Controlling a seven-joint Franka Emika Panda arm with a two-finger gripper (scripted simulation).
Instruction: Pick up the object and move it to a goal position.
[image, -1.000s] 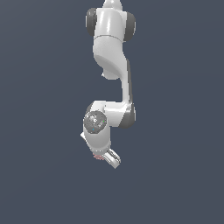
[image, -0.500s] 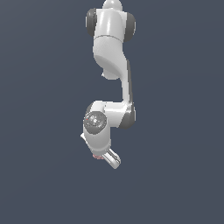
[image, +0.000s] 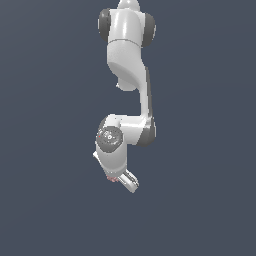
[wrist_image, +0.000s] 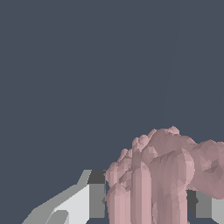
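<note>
Seen from the wrist camera, a dusty-pink, ridged and lobed lump fills the space between the two fingers of the gripper, its surface a mass of rounded columns and knobs. A white finger with a dark pad sits against one flank of the lump, and a second grey pad shows at its other flank, so the gripper is closed partway around the lump, held apart only by the lump's own width. Beyond the lump the view shows plain slate-blue background, with no bench edge or corner to place the grasp against.

In the exterior view, the white Panda arm hangs down from the top of the frame, bends at a grey-jointed elbow and ends in a wrist whose round face is turned toward the camera. The gripper points down and toward the exterior view's right. A small speck of pink, the lump, shows at the base of the fingers, surrounded by the same flat dark backdrop.
</note>
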